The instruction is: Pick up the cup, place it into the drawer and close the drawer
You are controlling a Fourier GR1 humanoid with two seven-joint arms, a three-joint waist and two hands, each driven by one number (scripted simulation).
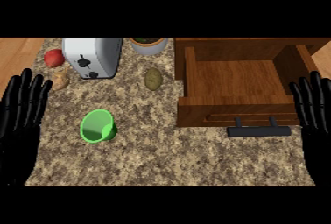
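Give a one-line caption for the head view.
Green cup on the counter, drawer open, left hand and right hand resting open.

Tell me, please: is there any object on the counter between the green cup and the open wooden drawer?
Nothing visible stands between them. The green cup stands on bare counter, and the stretch to the open drawer at its right holds nothing. The potato lies farther back, off that line. The drawer's front wall and black handle face my side.
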